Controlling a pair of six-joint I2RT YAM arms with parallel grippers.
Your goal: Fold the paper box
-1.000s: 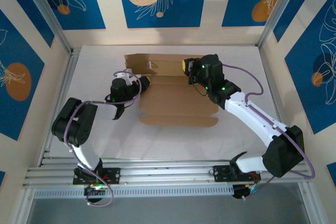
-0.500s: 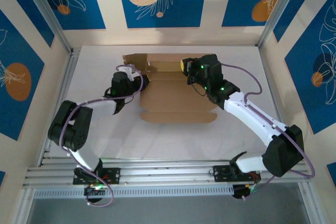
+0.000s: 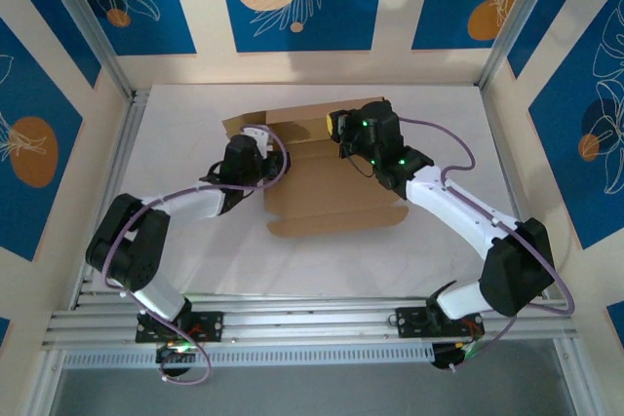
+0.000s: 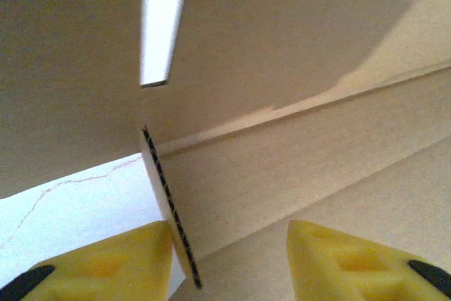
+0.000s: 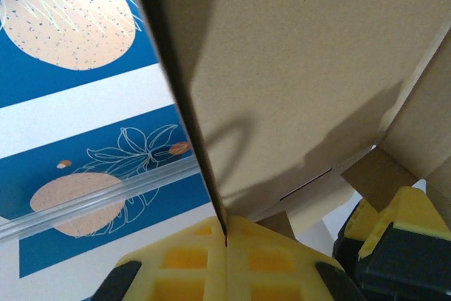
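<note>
While the box lay on the table with its rear panel raised, that panel's edge was clamped between the closed fingers of the right gripper. The left gripper was spread apart at the box's left side, a flap edge between its fingers.

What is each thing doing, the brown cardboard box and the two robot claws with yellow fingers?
Brown cardboard paper box: partly folded, base lying flat, far panel lifted.
Left gripper: open, straddling a flap edge.
Right gripper: shut on the box's far panel edge.
</note>
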